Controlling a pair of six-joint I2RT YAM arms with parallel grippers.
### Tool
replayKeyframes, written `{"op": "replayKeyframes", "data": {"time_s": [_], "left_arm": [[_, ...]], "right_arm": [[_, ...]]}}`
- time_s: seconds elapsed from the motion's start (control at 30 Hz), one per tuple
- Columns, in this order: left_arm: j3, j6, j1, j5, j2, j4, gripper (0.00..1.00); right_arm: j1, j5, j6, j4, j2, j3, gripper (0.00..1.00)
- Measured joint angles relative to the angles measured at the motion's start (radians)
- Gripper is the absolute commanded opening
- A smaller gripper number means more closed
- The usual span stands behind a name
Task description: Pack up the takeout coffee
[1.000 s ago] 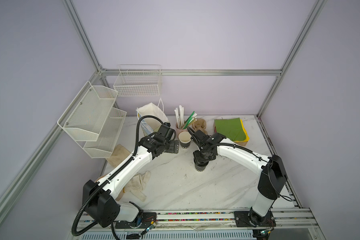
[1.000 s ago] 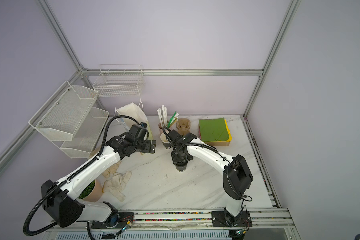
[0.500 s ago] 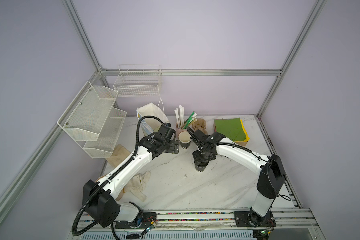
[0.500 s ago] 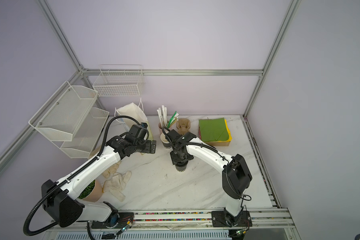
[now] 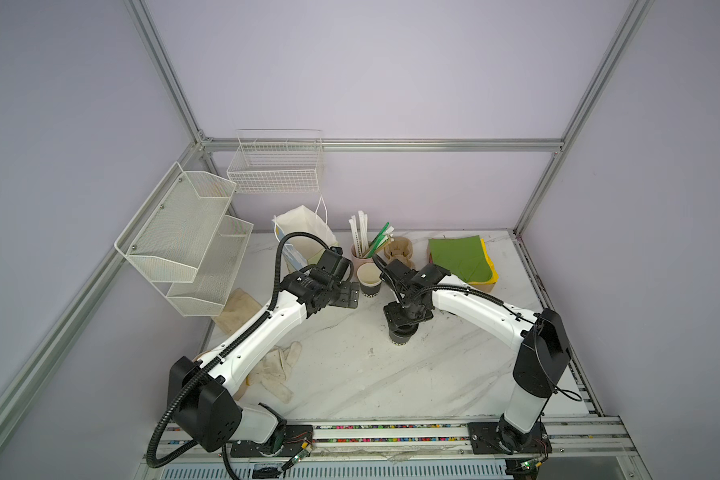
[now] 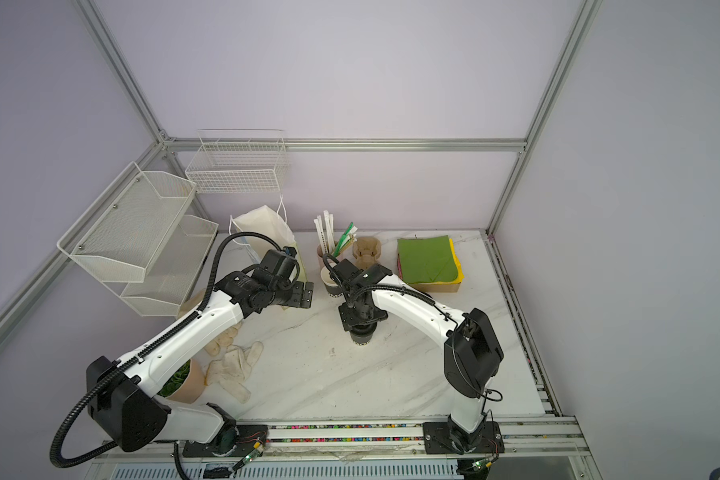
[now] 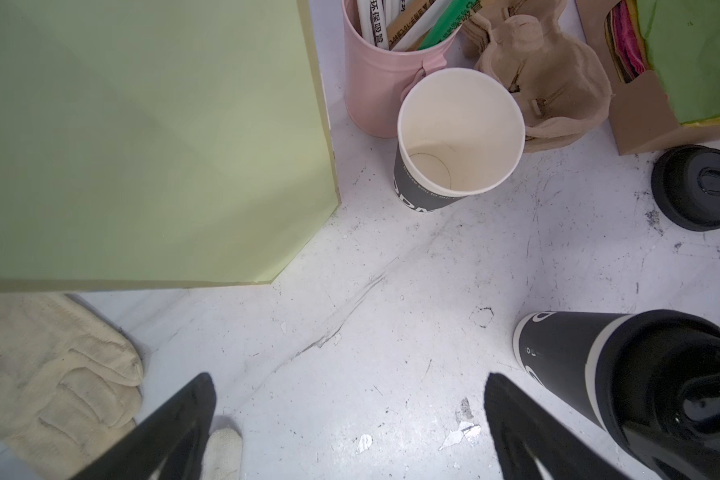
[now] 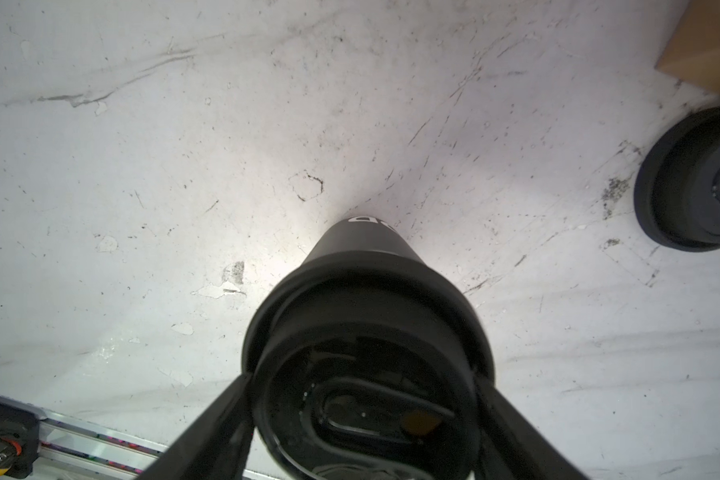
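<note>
Soft, even overhead light, faint shadows — top views sharp, takeout coffee [image 8: 366, 316] blurred up close

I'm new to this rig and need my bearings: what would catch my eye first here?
The lidded black cup mid-table, with the right hand straddling its lid from above. Behind it stand an open, lidless black cup and a pink cup of straws, beside a white paper bag; bright green napkins lie at the back right.
</note>
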Motion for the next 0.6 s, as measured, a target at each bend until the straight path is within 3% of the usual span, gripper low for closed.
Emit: {"op": "replayKeyframes", "data": {"time_s": [0.6], "left_arm": [[0.0,0.0,-0.001,-0.004,0.0,-0.008,1.0]], "right_arm": [[0.004,0.001,-0.003,-0.016,0.008,0.016,0.71]]}}
